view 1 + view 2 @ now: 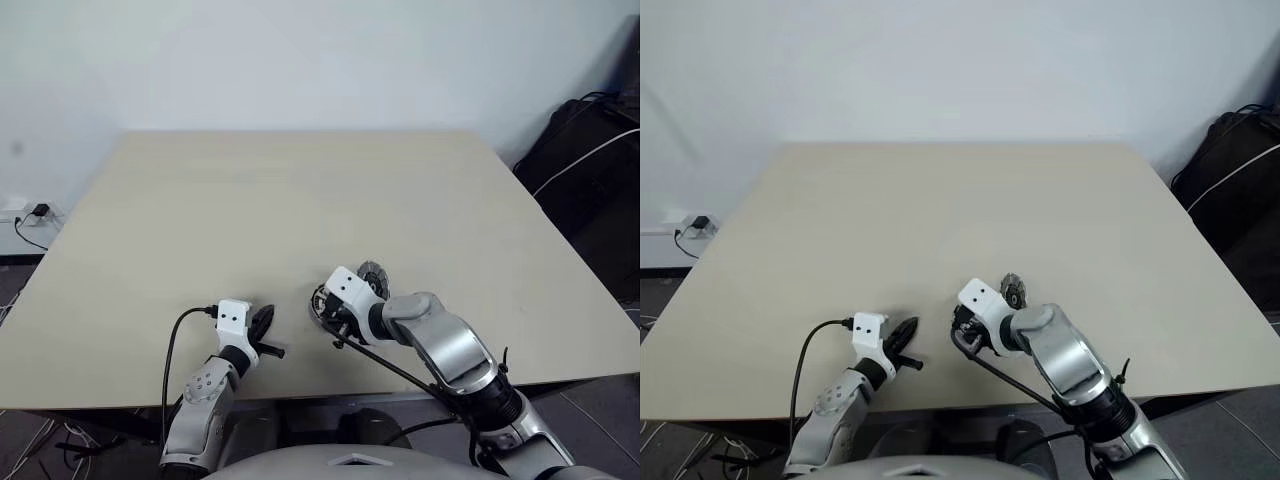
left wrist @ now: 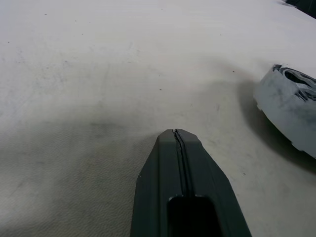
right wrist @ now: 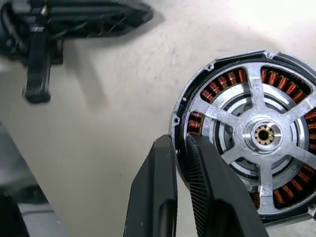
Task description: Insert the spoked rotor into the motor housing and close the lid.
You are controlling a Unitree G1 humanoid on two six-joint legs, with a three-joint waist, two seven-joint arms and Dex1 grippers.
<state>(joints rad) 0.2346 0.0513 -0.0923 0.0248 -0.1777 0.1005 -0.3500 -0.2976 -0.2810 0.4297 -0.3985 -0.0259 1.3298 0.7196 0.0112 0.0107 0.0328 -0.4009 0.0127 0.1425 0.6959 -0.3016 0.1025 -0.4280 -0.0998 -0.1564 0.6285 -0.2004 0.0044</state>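
Observation:
The motor housing [image 3: 197, 98] is a round silver-rimmed cup with copper-orange coils, also seen side-on [image 2: 289, 111] on the table. The spoked rotor [image 3: 232, 118], silver with several spokes and a brass hub, sits inside it. My right gripper [image 3: 180, 140] is shut on the housing's rim, one finger outside and one inside. In the head view this gripper [image 1: 322, 308] is near the table's front edge. My left gripper [image 1: 265, 322] rests shut and empty [image 2: 177, 132] just left of the housing. A small round silver piece [image 1: 373, 277] shows beyond my right wrist; I cannot tell if it is the lid.
The beige table [image 1: 300, 200] stretches wide and bare beyond both arms. A black bag [image 1: 590, 170] with a white cable stands on the floor off the table's right side. A wall socket with a plug [image 1: 35, 212] is at the far left.

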